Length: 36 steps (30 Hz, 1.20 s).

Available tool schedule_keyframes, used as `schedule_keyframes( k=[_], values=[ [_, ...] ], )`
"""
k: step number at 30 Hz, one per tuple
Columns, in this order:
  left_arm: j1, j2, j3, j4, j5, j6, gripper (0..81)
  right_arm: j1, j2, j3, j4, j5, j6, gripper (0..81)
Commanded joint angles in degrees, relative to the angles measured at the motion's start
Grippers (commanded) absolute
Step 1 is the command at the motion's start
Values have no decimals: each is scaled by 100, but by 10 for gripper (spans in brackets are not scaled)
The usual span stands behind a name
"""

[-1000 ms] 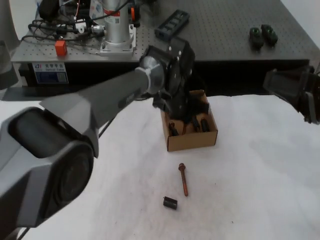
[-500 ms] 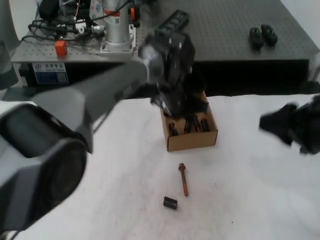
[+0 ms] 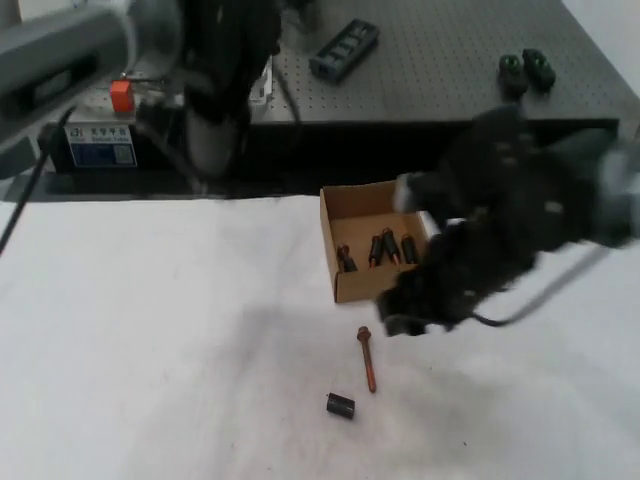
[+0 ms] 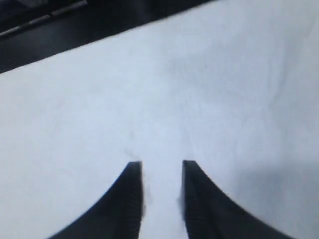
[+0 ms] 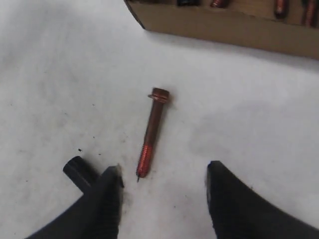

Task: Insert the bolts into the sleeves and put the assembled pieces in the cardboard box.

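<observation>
The right gripper [image 5: 163,172] hangs low over the white cloth [image 5: 259,129]. Its two fingers [image 5: 110,191] stand wide apart, and it holds nothing. The bolt [image 5: 153,130] lies flat on the cloth, just in front of the gap between the fingers. Its thread end points at the gripper and its head points at the box [image 5: 224,25]. The tip of the bolt is close to one finger but does not touch it. The sleeve [image 5: 79,171] lies on the outer side of that same finger, just beside it. The finger hides part of the sleeve, so I cannot tell if they touch. The box sits past the bolt's head, a little apart from it.

In the high view the right arm [image 3: 500,215] is next to the box, with the bolt and sleeve on the cloth in front of it.

The left gripper [image 4: 159,167] is over bare cloth. Its fingers have only a small gap between them, and it holds nothing. The left arm [image 3: 200,60] is at the back, well apart from the box.

There is one loose bolt, one loose sleeve and one box. In the box lie four dark pieces [image 3: 376,248], as far as I can count.
</observation>
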<state>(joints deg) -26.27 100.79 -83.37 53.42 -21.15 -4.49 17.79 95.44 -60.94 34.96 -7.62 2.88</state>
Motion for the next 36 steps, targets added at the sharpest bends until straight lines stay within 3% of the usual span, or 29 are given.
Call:
schedule_keyframes(
  k=[1,7,10,13,16,18,21,28,36],
  values=[
    [-10,-239,199,-232,59,84,202,195,592,-516,276,246,-208,378],
    [-10,-934,1149,-567,1173,693,204,339,1465,-1147,496,579,-403,376],
    [-10,-979,1271,-550,2003,1082,228,339,1675,-1298,504,577,-417,324],
    [-10,-943,1290,-561,2790,1267,324,339,1789,-1330,505,577,-535,246],
    [-43,-875,1290,-661,3095,1456,452,339,1816,-1330,514,577,-700,182],
    [-87,-818,1290,-726,3199,1606,485,339,1816,-1330,514,629,-845,127],
    [-208,-642,1278,-725,3347,1971,465,276,1816,-1350,657,729,-1021,22],
    [-949,-55,1180,-737,3309,3088,439,-381,1116,-1145,1137,342,-1018,24],
    [-1576,638,779,-1035,2463,4666,439,-1281,-896,-13,1303,-536,-935,24]
  ],
)
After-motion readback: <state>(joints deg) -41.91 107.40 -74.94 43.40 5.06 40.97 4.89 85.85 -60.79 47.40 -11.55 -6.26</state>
